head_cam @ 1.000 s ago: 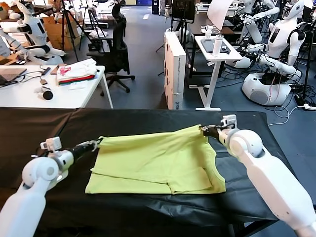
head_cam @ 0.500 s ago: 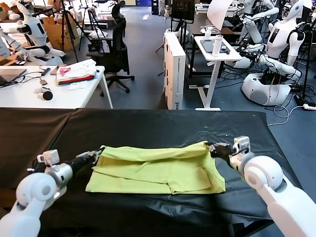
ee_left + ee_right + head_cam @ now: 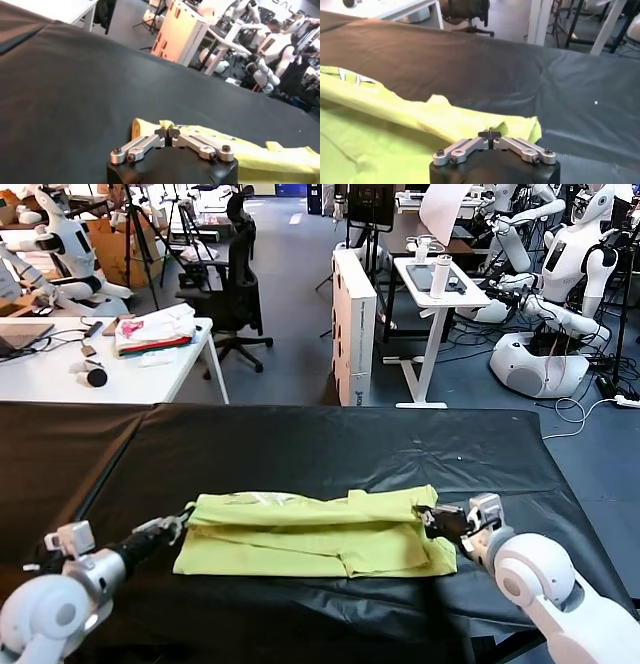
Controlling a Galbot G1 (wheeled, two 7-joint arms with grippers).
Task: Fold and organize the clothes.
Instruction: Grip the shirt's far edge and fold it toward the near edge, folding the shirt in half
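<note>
You had the lime yellow-green cotton T-shirt (image 3: pixel 315 532) folded lower centre on the black table cover (image 3: pixel 300 449), left gripper (image 3: pixel 183 521) and right gripper (image 3: pixel 426 517) each pinching a corner; white desk (image 3: pixel 150 379) sat upper left.

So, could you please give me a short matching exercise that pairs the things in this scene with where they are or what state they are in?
Things:
1. T-shirt
2. left gripper
3. right gripper
4. cloth pile

Descriptions:
A. on the white desk behind the table
B. shut on the shirt's edge on the robot's right
C. partly folded on the black table
D. shut on the shirt's edge on the robot's left

Pairs: 1-C, 2-D, 3-B, 4-A
</note>
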